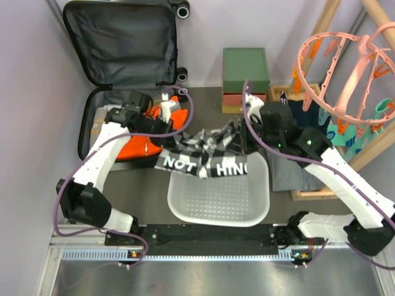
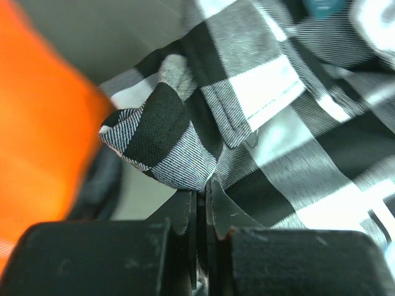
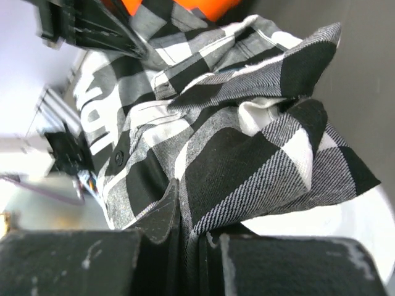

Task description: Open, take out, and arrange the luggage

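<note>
- Both arms have the same checked shirt (image 1: 207, 147) and are holding it stretched between them like a banner. My guess is that's so it comes out flat rather than bunched up.
- Left end effector (image 2: 200, 200) is pinched closed on a fold of the checked fabric. In its wrist view the jaws meet with cloth squeezed between them.
- Right end effector (image 3: 188, 225) is the same, clamped on the other end of the shirt, with fabric spilling out over the fingers.
- The shirt hangs right over the far rim of the white laundry basket (image 1: 219, 203), which sits at 6 o'clock on the surface. It looks like the drop spot, so I'd say we're mid-transfer.
- The luggage (image 1: 120, 43) is at about 10 o'clock. It's open, with the lid standing up against the wall and the dark lining showing, and the bottom half lies flat on the surface.
- An orange garment (image 1: 133, 148) sits in that bottom half under the left arm, so unpacking isn't done.
- The surface (image 1: 151, 191) is a dark matte grey with a metal rail along the near edge.
- Room stuff:
  - pale lilac walls
  - a green box (image 1: 245, 68) at 12 o'clock
  - a pink peg hanger (image 1: 345, 68) on a wooden frame at 2 o'clock
  - folded grey cloth (image 1: 289, 171) at 3 o'clock, beside the basket
</note>
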Controlling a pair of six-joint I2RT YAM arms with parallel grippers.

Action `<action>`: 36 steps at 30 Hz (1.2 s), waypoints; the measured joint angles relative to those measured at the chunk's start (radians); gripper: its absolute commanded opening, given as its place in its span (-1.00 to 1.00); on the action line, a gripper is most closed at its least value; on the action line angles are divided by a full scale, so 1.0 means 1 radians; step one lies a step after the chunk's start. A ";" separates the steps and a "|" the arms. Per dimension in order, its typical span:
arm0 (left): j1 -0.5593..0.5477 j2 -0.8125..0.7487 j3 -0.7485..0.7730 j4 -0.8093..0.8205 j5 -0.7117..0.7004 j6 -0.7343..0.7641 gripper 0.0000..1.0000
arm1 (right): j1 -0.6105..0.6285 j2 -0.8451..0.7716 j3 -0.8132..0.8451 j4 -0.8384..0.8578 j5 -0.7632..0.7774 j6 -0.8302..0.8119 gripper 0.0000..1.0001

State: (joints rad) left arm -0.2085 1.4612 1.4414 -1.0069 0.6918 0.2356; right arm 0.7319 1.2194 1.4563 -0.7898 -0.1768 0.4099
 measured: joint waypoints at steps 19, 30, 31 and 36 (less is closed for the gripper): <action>-0.374 -0.030 -0.391 0.171 -0.229 -0.055 -1.00 | 0.000 -0.051 -0.492 -0.052 0.087 0.076 -1.00; -0.380 -0.054 -0.417 0.239 -0.372 -0.075 -0.29 | 0.001 0.101 -0.525 0.032 0.142 0.071 -0.24; -0.380 -0.051 -0.416 0.237 -0.373 -0.076 -0.17 | 0.003 0.101 -0.524 0.035 0.149 0.080 -0.17; -0.386 -0.050 -0.364 0.201 -0.389 -0.056 0.06 | 0.061 0.103 -0.445 -0.002 0.233 0.071 0.04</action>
State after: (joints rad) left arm -0.5945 1.4117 1.0771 -0.8055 0.3031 0.1799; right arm 0.7933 1.3228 1.0115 -0.7914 0.0566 0.4808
